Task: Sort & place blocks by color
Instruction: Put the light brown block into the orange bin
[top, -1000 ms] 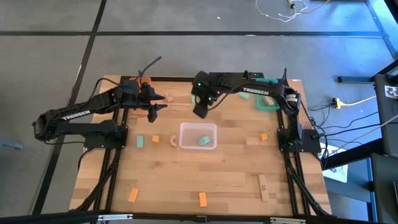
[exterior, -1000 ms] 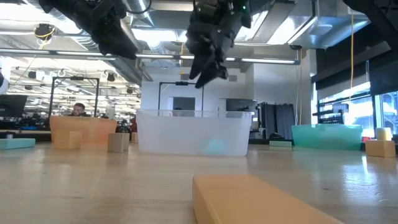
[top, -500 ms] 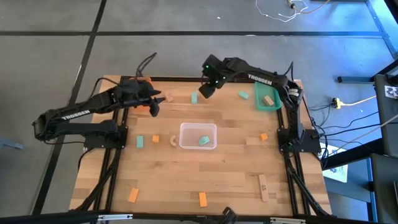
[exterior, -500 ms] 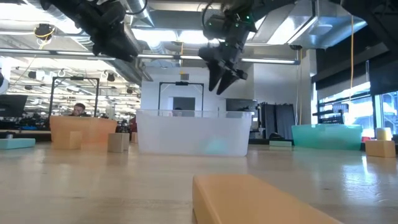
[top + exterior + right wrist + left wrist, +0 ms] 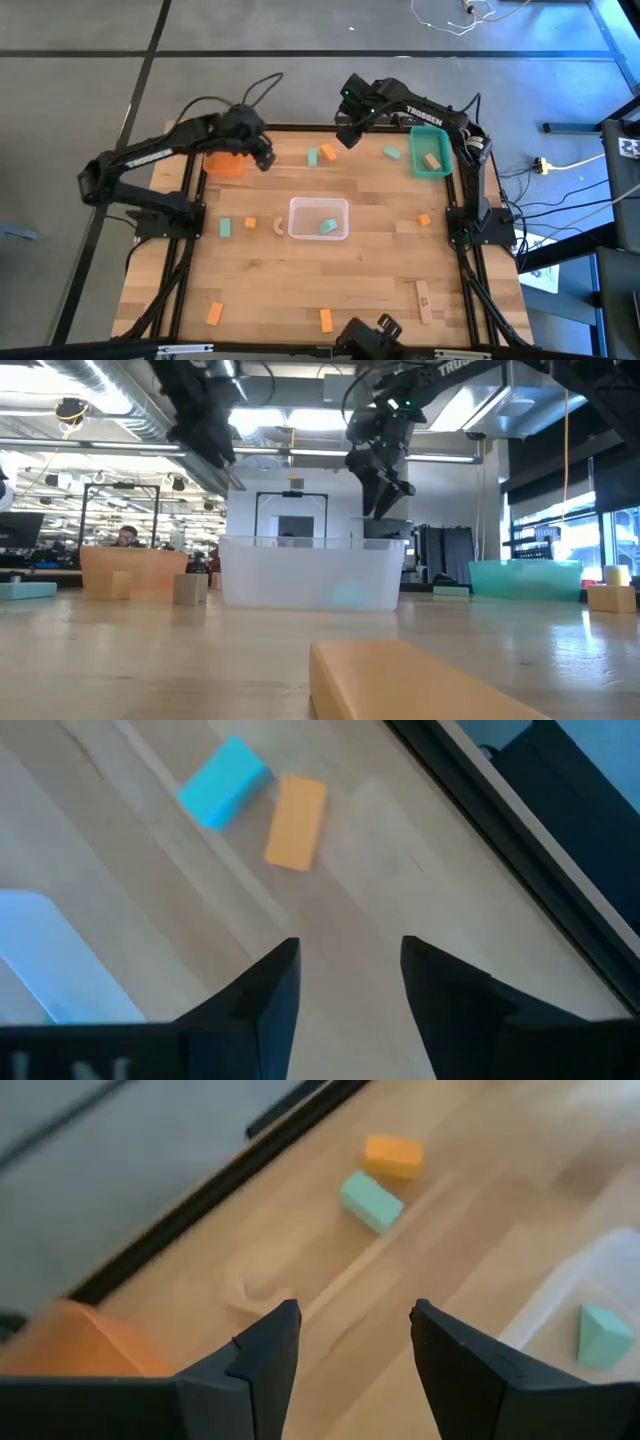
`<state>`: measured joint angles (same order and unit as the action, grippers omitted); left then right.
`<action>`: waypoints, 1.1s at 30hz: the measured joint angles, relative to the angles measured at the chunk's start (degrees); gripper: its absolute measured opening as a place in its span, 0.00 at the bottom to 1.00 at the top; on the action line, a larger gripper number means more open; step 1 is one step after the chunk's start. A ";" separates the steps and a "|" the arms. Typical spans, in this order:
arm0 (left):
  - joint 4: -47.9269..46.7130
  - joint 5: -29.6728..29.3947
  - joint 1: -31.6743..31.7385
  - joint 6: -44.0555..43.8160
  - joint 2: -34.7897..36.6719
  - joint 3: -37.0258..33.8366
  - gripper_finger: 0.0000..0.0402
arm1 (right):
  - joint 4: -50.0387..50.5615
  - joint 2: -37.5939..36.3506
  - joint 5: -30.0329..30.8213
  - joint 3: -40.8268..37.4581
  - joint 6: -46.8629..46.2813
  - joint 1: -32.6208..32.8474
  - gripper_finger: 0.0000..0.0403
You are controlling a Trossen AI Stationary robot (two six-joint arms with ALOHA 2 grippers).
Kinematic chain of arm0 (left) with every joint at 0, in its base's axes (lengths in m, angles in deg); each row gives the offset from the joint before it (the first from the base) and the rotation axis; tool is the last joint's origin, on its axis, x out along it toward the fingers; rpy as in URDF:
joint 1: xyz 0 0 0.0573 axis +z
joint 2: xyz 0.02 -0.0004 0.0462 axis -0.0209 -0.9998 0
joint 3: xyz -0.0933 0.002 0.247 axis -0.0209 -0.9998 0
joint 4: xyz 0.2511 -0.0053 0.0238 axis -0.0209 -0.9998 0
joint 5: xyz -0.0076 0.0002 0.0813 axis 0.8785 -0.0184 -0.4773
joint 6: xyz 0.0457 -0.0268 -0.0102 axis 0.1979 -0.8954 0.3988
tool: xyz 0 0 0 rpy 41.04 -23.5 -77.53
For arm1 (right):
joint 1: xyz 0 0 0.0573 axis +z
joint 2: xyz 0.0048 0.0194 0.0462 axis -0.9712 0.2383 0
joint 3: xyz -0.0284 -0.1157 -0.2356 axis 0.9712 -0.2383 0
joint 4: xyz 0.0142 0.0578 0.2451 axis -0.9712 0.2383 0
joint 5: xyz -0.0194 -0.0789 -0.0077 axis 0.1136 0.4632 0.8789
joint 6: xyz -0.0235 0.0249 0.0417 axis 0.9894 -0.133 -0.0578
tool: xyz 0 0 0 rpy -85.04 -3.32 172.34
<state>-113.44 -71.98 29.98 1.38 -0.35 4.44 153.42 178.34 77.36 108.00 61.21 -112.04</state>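
Observation:
My left gripper (image 5: 264, 157) hangs open above the table beside the orange tray (image 5: 224, 163), near the far left. My right gripper (image 5: 347, 137) hangs open over the far edge, close to a mint block (image 5: 313, 157) and an orange block (image 5: 327, 153) lying flat side by side; the right wrist view shows the mint block (image 5: 222, 795) and the orange block (image 5: 296, 808) ahead of its fingers. The left wrist view shows the same orange block (image 5: 393, 1155) and mint block (image 5: 371, 1201). A mint block (image 5: 327, 226) lies in the clear tray (image 5: 300, 232). A tan block (image 5: 432, 160) lies in the teal tray (image 5: 417, 168).
More blocks lie flat on the table: mint (image 5: 391, 152), mint (image 5: 225, 228), orange (image 5: 250, 224), tan (image 5: 277, 226), orange (image 5: 424, 220), tan (image 5: 424, 300), orange (image 5: 214, 313), orange (image 5: 326, 320). A dark thing (image 5: 365, 335) shows at the near edge. Bare wood lies between the clear tray and the near blocks.
My right gripper has moved from above the clear tray's far rim toward the table's far edge and somewhat right, uncovering the teal tray. My left gripper has shifted a little toward the far edge and right, its arm swinging off the orange tray. No block has moved.

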 joint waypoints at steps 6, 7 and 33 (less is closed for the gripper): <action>-2.88 1.27 1.97 4.11 -11.17 5.38 0.45 | 1.07 0.00 0.02 0.00 4.35 -2.19 0.43; -4.34 1.69 2.60 2.90 -12.81 6.47 0.45 | 1.15 0.00 0.04 0.00 4.88 -2.41 0.43; -12.18 3.98 7.82 22.87 -37.10 13.59 0.45 | 1.51 0.02 0.04 -0.05 10.68 -3.07 0.43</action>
<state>-125.62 -67.99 37.80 24.25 -37.45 18.03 154.93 178.36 77.41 107.94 71.88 -115.11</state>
